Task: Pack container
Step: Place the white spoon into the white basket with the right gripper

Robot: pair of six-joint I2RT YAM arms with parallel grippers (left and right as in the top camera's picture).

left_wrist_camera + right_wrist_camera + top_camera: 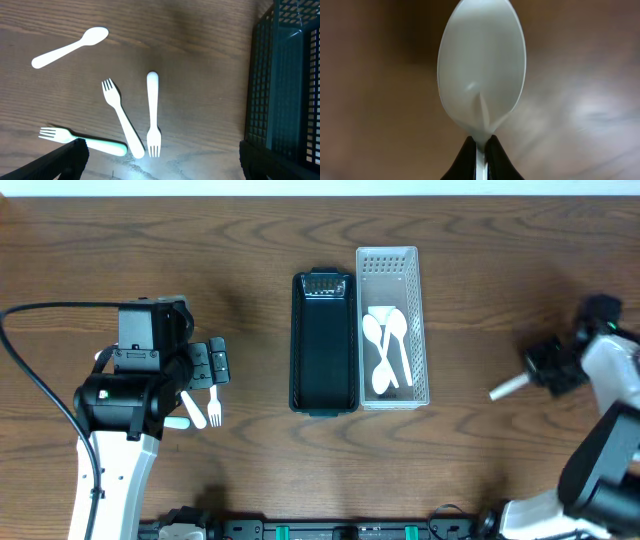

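One white plastic spoon [481, 75], likely light and slick, is pinched at its neck by the right hand [480, 144]; the left hand [162, 156] hangs wide open above three forks [121, 120]

Your top camera looks straight down from high up at the whole table [480, 240]. Your left wrist camera looks down from closer, sharing the forks [122, 120] and black basket [285, 75] with it. Your right wrist camera sits very near a spoon [481, 70], the table blurry behind.
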